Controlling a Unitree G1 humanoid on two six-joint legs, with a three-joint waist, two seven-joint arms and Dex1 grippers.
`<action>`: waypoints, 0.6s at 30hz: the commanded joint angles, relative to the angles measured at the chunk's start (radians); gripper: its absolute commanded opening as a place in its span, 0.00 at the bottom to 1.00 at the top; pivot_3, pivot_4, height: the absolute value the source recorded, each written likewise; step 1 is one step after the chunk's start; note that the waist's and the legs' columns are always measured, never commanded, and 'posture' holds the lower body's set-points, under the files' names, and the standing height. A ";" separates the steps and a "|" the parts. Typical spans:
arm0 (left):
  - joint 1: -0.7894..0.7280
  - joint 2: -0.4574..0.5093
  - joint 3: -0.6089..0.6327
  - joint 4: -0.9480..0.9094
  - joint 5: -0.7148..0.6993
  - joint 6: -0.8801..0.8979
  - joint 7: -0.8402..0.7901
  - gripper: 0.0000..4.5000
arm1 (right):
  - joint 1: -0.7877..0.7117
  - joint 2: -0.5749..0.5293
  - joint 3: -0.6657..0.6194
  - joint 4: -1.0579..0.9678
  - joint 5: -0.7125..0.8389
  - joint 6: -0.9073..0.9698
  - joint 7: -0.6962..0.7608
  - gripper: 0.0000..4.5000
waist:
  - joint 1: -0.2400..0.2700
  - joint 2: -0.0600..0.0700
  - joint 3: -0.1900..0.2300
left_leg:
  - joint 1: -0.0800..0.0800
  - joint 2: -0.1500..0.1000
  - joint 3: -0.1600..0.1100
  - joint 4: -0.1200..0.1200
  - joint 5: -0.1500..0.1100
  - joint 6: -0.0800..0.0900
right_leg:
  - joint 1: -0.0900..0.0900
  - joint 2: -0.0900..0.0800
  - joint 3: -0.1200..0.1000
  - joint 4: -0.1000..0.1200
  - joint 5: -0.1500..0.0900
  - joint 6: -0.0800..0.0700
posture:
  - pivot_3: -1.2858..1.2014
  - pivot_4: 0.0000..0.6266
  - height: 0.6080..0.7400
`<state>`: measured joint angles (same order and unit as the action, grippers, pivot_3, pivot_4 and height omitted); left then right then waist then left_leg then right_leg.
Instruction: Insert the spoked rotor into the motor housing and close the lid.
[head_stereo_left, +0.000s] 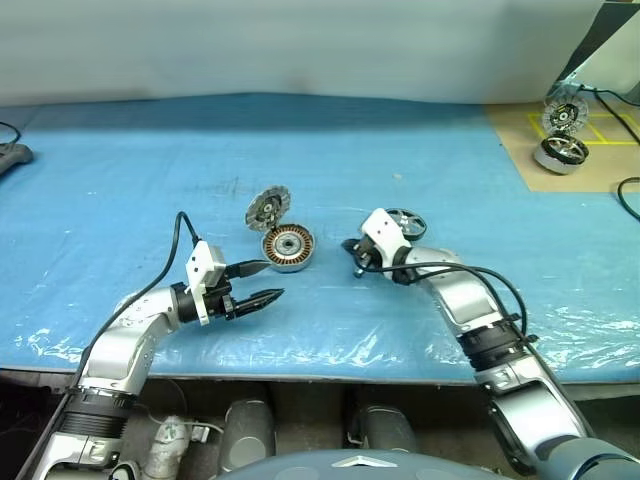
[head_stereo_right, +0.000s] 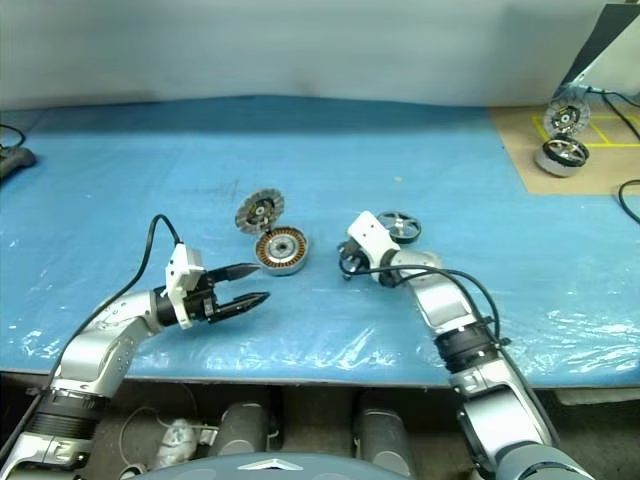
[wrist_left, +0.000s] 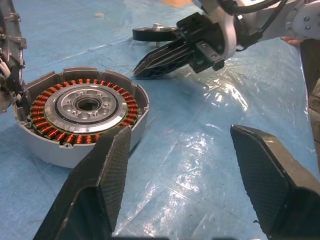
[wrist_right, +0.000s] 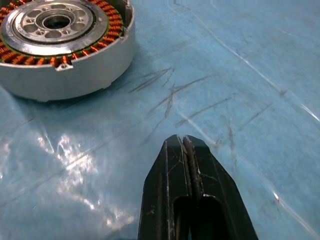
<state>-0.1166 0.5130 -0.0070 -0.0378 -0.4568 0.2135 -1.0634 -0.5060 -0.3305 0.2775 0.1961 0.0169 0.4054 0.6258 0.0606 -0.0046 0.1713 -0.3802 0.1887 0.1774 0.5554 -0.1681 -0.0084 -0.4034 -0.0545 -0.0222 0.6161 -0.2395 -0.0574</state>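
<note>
The motor housing (head_stereo_left: 288, 246), a short drum with copper windings, lies open on the blue sheet. Its silver ribbed lid (head_stereo_left: 268, 208) stands tilted up at the housing's far left rim. The black spoked rotor (head_stereo_left: 405, 222) lies flat to the right, just behind my right wrist. My right gripper (head_stereo_left: 350, 246) is shut with nothing in it, low over the sheet between rotor and housing, its tip (wrist_right: 181, 142) pointing toward the housing (wrist_right: 60, 40). My left gripper (head_stereo_left: 272, 280) is open and empty, just in front of the housing (wrist_left: 82, 107).
A second drum motor (head_stereo_left: 560, 152) with a raised disc (head_stereo_left: 565, 115) sits on a brown board at the far right, with cables beside it. A dark object (head_stereo_left: 12, 155) lies at the left edge. The crinkled plastic sheet ends at the table's front edge (head_stereo_left: 320, 372).
</note>
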 joint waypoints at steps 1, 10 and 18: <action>-0.002 0.006 0.013 0.023 0.002 -0.038 -0.023 0.75 | -0.041 0.040 0.026 0.056 -0.032 -0.063 -0.008 0.01 | 0.000 0.000 0.000 | 0.000 0.000 0.000 0.000 0.000 0.000 | 0.000 0.000 0.000 0.000 0.000 0.000 | 0.52 0.24 1.00; -0.019 -0.001 0.008 0.099 0.018 -0.091 -0.056 0.75 | -0.010 0.023 0.098 0.003 -0.038 -0.040 0.146 0.01 | 0.007 0.000 0.000 | 0.000 0.000 0.000 0.002 0.000 0.000 | 0.001 0.000 0.000 0.001 0.000 0.000 | 0.52 0.24 1.00; -0.049 -0.016 0.006 0.163 0.034 -0.130 -0.068 0.75 | 0.028 -0.002 0.136 -0.058 -0.051 -0.006 0.212 0.01 | 0.007 0.000 0.000 | 0.003 0.000 0.000 0.002 -0.001 0.002 | 0.003 0.000 0.000 0.002 0.000 0.000 | 0.52 0.24 1.00</action>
<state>-0.1531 0.4975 -0.0074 0.1281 -0.4200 0.1050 -1.1226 -0.4925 -0.3292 0.3882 0.1504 -0.0315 0.3796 0.8159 0.0678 -0.0046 0.1713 -0.3767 0.1890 0.1773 0.5575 -0.1693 -0.0064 -0.4000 -0.0548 -0.0218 0.6183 -0.2395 -0.0574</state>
